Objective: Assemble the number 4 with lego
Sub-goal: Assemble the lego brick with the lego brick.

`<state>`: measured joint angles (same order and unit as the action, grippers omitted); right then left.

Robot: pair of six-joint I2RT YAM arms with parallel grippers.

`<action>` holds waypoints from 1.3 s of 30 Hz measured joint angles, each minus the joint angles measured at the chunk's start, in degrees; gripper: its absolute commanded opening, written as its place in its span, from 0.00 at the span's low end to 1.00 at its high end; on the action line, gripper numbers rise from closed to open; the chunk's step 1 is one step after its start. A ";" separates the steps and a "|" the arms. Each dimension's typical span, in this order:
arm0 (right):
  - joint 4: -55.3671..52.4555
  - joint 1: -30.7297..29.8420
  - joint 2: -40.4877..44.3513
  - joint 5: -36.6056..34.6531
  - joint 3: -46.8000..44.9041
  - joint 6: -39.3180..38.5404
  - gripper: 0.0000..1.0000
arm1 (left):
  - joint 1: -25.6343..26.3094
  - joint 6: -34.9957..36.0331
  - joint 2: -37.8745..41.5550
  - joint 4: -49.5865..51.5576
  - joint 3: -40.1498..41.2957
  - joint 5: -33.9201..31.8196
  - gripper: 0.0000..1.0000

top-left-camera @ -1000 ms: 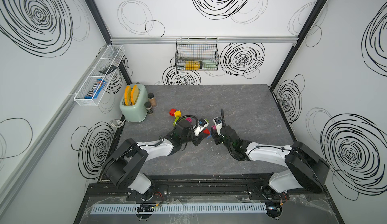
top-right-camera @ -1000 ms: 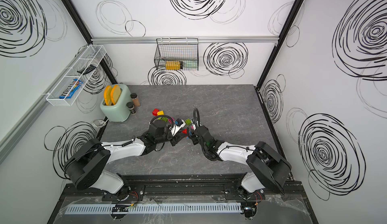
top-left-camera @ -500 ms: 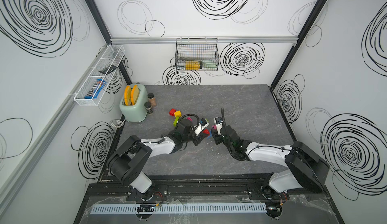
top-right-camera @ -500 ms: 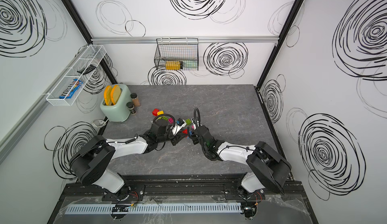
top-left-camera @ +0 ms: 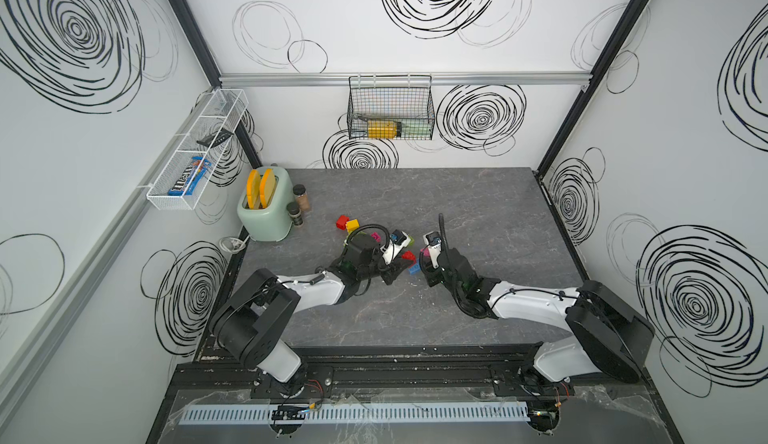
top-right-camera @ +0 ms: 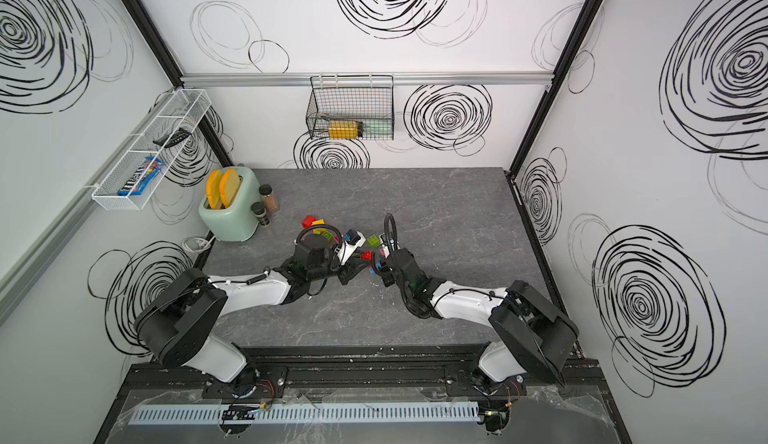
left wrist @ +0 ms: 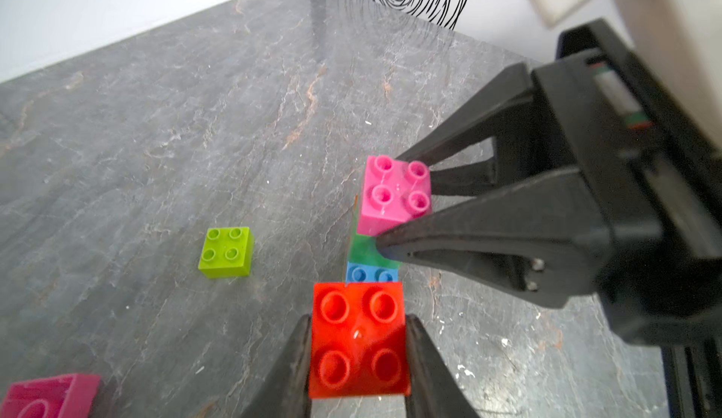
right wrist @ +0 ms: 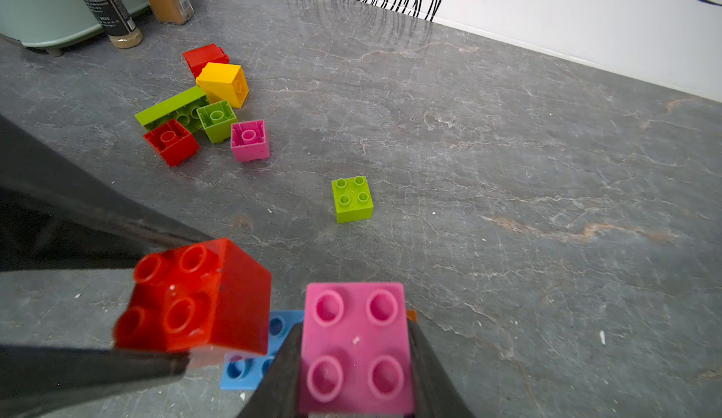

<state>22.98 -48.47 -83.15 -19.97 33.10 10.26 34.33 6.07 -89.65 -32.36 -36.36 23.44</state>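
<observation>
Left hand (left wrist: 357,318): clamped on one red brick (left wrist: 357,341), studs up.
Right hand (right wrist: 353,328): clamped on one pink brick (right wrist: 355,349), studs up, just beside the red brick at its three o'clock.
Place of the pair: about the middle of the surface (top-left-camera: 478,213).
Beneath the pair: one blue brick (right wrist: 250,361), one green brick (left wrist: 365,254), one orange sliver (right wrist: 411,314); joined or merely touching, cannot tell.
Heap (right wrist: 195,111): six bricks at ten o'clock of the hands; two red, one yellow, one lime oblong, one green, one pink.
Lime brick (right wrist: 351,199): one, alone, studs up, at twelve o'clock of the red brick.
Tally in sight: red three, pink two, green two, lime two; yellow, blue, orange one each.
Toaster (top-left-camera: 266,209): one, mint, two yellow slices in its slots, at the surface's ten o'clock corner.
Spice jars (top-left-camera: 300,199): two, at three o'clock of the toaster; labels too small to read.
Wall shelf (top-left-camera: 170,205): one blue packet (top-left-camera: 189,176) lettered "m&m's".
Wire basket (top-left-camera: 390,76): one, at twelve o'clock on the back wall, one yellow item inside.
</observation>
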 measured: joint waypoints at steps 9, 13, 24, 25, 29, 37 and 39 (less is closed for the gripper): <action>0.00 0.00 0.00 0.15 0.00 -0.11 0.00 | 2.45 2.97 -1.55 4.20 -1.05 -3.19 0.00; -0.02 0.02 0.02 0.17 0.00 -0.11 0.00 | 2.56 3.65 -2.14 4.94 -2.08 -4.09 0.00; -0.09 0.24 0.02 -0.15 0.00 -0.02 0.00 | 2.73 4.63 -2.89 8.79 -4.68 -3.98 0.00; -0.09 0.24 0.02 -0.15 0.00 -0.02 0.00 | 2.73 4.63 -2.89 8.87 -4.70 -3.93 0.00; -0.09 0.24 0.02 -0.15 0.00 0.00 0.00 | 2.73 4.74 -2.93 10.80 -5.77 -3.78 0.00; 0.07 0.07 0.02 0.57 0.02 -0.79 0.00 | 2.62 4.90 -3.37 11.98 -6.38 -2.12 0.00; 0.07 0.07 0.04 0.70 0.02 -1.03 0.00 | 2.27 4.87 -3.43 11.72 -6.25 -1.38 0.00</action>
<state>23.05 -48.40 -83.11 -19.27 33.12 9.23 36.60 10.94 -93.08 -20.64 -42.61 22.06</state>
